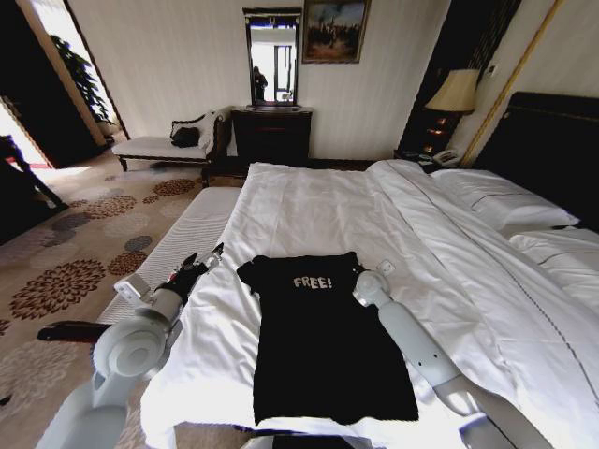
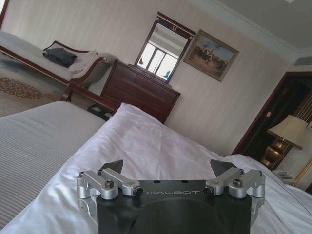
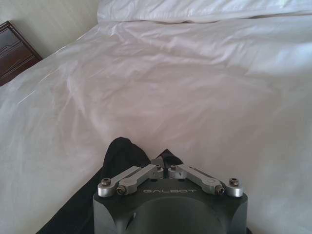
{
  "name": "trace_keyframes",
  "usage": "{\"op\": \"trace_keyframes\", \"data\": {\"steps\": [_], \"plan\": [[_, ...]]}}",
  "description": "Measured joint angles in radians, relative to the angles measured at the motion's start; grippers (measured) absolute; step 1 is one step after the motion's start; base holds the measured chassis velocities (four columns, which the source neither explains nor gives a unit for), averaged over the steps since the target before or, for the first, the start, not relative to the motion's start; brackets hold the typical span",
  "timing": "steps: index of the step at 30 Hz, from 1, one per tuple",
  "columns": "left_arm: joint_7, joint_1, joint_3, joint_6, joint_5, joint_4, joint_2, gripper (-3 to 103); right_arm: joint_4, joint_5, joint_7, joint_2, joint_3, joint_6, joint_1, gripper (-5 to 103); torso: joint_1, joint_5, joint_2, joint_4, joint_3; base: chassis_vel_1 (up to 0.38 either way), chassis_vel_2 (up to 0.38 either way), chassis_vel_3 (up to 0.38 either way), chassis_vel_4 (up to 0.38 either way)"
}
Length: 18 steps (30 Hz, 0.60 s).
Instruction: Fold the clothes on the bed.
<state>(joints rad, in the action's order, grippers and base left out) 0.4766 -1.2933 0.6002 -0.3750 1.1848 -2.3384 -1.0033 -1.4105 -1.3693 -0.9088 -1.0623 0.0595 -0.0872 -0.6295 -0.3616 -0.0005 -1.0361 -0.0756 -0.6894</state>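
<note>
Clothes (image 1: 323, 346) flat on white bed (image 1: 309, 210)

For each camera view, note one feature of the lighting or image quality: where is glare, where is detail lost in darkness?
Head view: bright daylight glares at the upper left doorway, while the T-shirt is so dark its folds vanish. Left wrist view: the mirror blows out white. Right wrist view: soft light shades the bed sheet's wrinkles.
</note>
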Motion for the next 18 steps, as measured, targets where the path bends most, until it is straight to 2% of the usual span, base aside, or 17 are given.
{"op": "trace_keyframes", "data": {"steps": [7,18], "plan": [[-0.001,-0.009,-0.005,0.0,0.005,-0.021,-0.034,100,0.079,0.003,0.034,0.025,-0.013,-0.008,0.049,0,0.0,0.0,0.0,-0.0003,0.0,0.0,0.0,0.0,0.0],[-0.004,-0.051,-0.024,0.0,-0.036,-0.034,-0.065,100,0.217,0.039,0.084,-0.001,0.019,0.013,0.122,0,0.0,0.0,0.0,0.0,0.0,0.0,0.0,0.0,0.0]]}}
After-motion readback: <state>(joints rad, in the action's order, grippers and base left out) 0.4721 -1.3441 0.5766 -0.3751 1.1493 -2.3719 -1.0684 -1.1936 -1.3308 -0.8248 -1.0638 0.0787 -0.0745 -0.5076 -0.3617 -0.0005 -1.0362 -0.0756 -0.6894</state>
